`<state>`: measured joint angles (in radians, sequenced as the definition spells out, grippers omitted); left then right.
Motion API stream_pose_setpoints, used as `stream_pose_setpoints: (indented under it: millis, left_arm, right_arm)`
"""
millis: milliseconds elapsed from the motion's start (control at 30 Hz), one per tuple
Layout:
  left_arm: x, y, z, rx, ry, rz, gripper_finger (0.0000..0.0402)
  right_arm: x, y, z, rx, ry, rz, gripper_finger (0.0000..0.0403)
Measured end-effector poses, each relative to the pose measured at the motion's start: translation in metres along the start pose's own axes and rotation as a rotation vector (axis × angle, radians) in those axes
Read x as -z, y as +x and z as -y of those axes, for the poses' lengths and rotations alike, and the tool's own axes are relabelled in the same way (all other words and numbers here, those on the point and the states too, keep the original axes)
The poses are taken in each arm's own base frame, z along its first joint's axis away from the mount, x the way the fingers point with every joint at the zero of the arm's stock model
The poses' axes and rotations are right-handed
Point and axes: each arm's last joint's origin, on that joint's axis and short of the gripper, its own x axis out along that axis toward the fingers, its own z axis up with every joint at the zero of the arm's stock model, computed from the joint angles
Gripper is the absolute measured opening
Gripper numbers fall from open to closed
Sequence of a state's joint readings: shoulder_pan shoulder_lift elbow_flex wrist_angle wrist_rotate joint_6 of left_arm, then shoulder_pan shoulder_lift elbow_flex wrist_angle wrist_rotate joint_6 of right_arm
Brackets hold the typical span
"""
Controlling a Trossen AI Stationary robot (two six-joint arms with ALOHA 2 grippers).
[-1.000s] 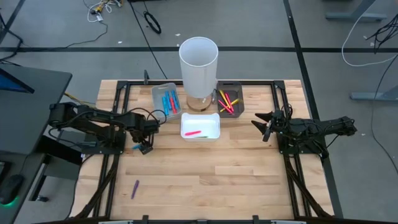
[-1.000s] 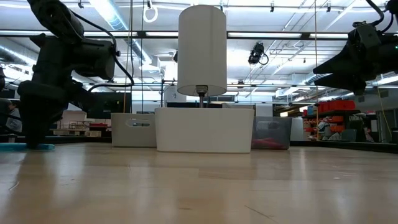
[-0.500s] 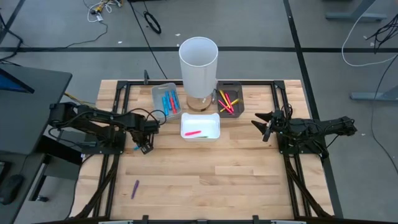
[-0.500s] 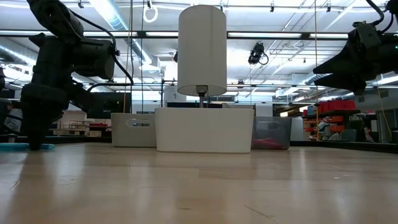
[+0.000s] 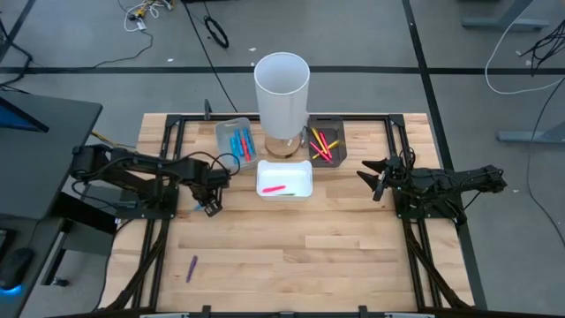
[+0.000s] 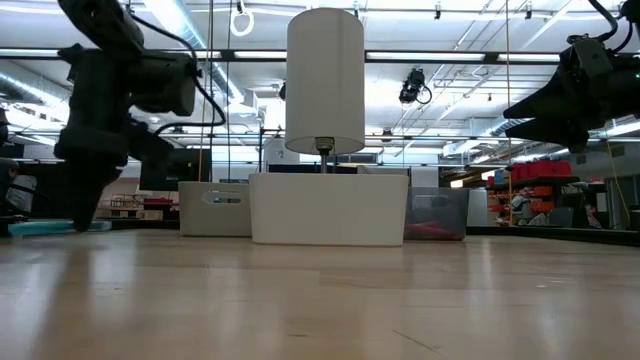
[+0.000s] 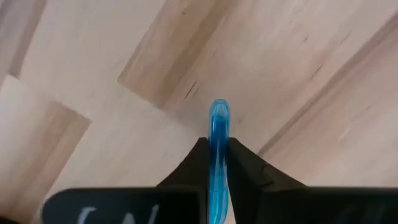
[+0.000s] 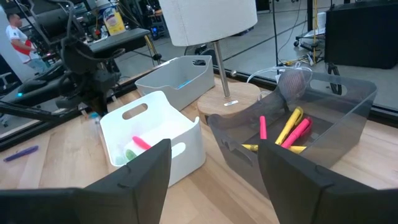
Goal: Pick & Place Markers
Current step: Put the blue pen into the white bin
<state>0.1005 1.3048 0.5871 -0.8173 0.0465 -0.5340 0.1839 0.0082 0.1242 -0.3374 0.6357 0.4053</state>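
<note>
My left gripper (image 5: 209,206) points down over the left part of the table, shut on a blue marker (image 7: 218,130); in the low view the marker (image 6: 40,227) shows as a teal stick beside the fingers. My right gripper (image 5: 372,177) waits open at the table's right. A purple marker (image 5: 192,268) lies flat on the wood near the front left. Blue markers lie in the light grey tray (image 5: 222,132), a pink one in the white tray (image 5: 301,188), and yellow and red ones in the dark tray (image 5: 340,132). My left gripper pinches the blue marker between its two fingers (image 7: 193,167), which come from above and point down. They lie across its length, and one end (image 7: 219,112) sticks out past them. The marker lies about level, just off the tabletop in the low view.
A tall white cylinder (image 5: 282,84) on a round wooden foot stands behind the white tray, between the two other trays. Black frame rails (image 5: 168,177) run along both sides of the table. Bare wood fills the middle and front.
My left gripper has shut on the blue marker that lay on the table and has risen slightly with it, shifting a little toward the trays. The marker has come just off the wood.
</note>
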Motion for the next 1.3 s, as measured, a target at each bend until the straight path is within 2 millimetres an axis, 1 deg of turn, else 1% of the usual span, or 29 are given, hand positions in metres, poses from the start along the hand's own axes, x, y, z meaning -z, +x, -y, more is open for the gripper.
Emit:
stream_pose_setpoints:
  millis: [200, 433, 700, 1067, 1200, 1300]
  left_arm:
    - [-0.009, -0.018, 0.010, 0.018, 0.021, 0.031, 0.0031]
    - [-0.011, -0.047, 0.019, -0.017, 0.047, -0.001, 0.0035]
    - [-0.016, -0.089, 0.030, 0.012, 0.070, 0.054, 0.0033]
    - [-0.017, -0.155, 0.036, 0.023, 0.161, 0.099, 0.0032]
    - [-0.016, -0.171, 0.036, 0.027, 0.189, 0.113, 0.0032]
    - [-0.017, -0.176, 0.036, 0.035, 0.216, 0.130, 0.0032]
  right_arm:
    - [0.000, 0.000, 0.000, 0.000, 0.000, 0.000, 0.0242]
    - [0.000, 0.000, 0.000, 0.000, 0.000, 0.000, 0.0242]
    - [0.000, 0.000, 0.000, 0.000, 0.000, 0.000, 0.0242]
    - [0.000, 0.000, 0.000, 0.000, 0.000, 0.000, 0.0242]
    - [0.000, 0.000, 0.000, 0.000, 0.000, 0.000, 0.0242]
    - [0.000, 0.000, 0.000, 0.000, 0.001, 0.000, 0.0242]
